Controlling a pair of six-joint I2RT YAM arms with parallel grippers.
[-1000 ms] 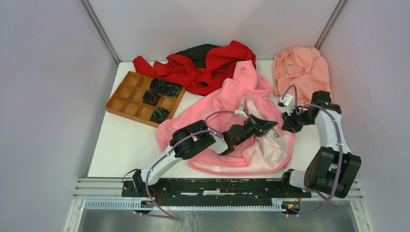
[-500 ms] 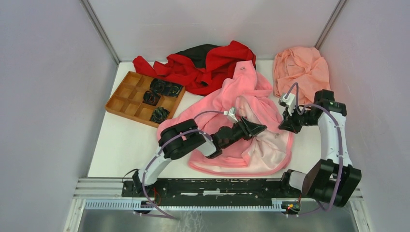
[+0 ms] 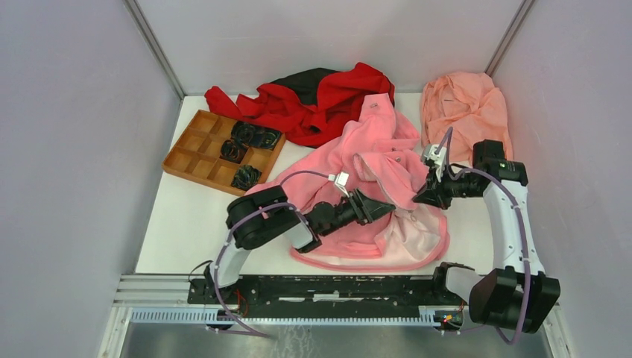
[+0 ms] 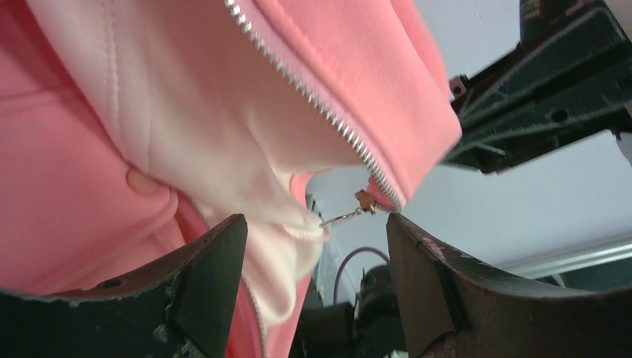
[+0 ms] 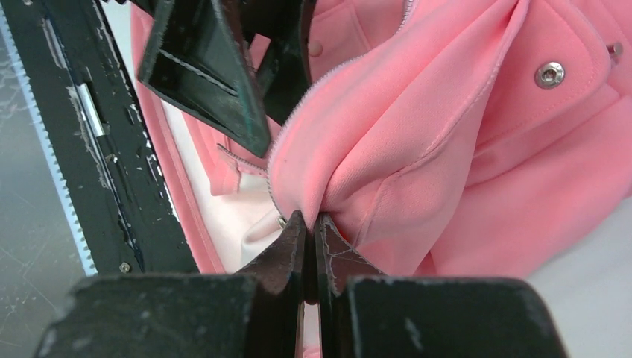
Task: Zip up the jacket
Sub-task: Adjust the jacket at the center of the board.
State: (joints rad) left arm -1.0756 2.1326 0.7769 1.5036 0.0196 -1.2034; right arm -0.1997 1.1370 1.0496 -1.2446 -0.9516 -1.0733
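The bright pink jacket (image 3: 373, 149) lies crumpled mid-table, its paler lining (image 3: 417, 235) showing at the near right. My right gripper (image 3: 419, 200) is shut on a fold of the jacket's front edge (image 5: 417, 134), its tips (image 5: 309, 216) pinching cloth beside the zipper teeth. My left gripper (image 3: 387, 205) stands just left of it. The left gripper's jaws (image 4: 314, 220) are wide open, with loose pale lining sagging by the left finger and nothing gripped. The zipper teeth (image 4: 298, 82) run down to the small metal pull (image 4: 364, 200), which hangs free just above the right finger.
A red-and-black garment (image 3: 320, 97) lies at the back, touching the jacket. A salmon-peach cloth (image 3: 462, 104) sits at the back right. A wooden compartment tray (image 3: 195, 142) with dark items stands at the left. The arms' black mounting rail (image 3: 320, 287) runs along the near edge.
My left gripper has opened and drawn back to the left, still over the jacket. My right gripper has shut on the jacket's edge and shifted left, lifting a fold.
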